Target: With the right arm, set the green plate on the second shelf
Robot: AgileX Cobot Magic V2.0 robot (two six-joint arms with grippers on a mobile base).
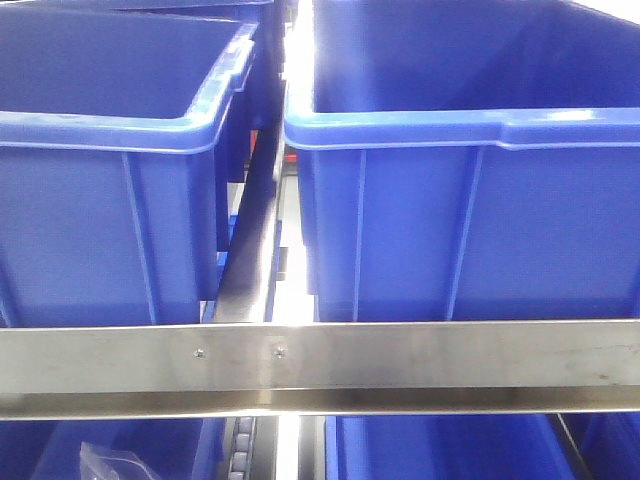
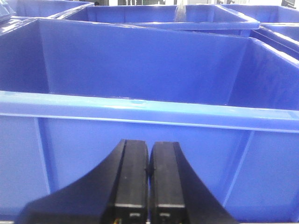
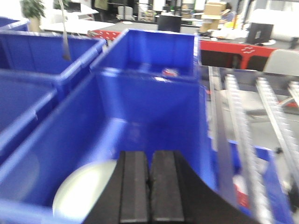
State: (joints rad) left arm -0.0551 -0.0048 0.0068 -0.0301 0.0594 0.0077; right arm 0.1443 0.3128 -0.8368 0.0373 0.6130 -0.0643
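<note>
Hovering over bin, right gripper closed empty; plate at bin's near-left corner; left gripper closed empty

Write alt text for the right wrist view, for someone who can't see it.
The right gripper, fingers shut together and holding nothing, hangs over an open blue bin with the pale green plate lying flat on its floor, partly hidden by the fingers. More blue bins sit left and behind; metal roller rails run along the right.

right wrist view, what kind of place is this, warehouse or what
Probably a warehouse-style picking area or test lab: rows of blue plastic bins on a metal shelf rail, roller tracks beside them, and desks with cardboard boxes behind.
</note>
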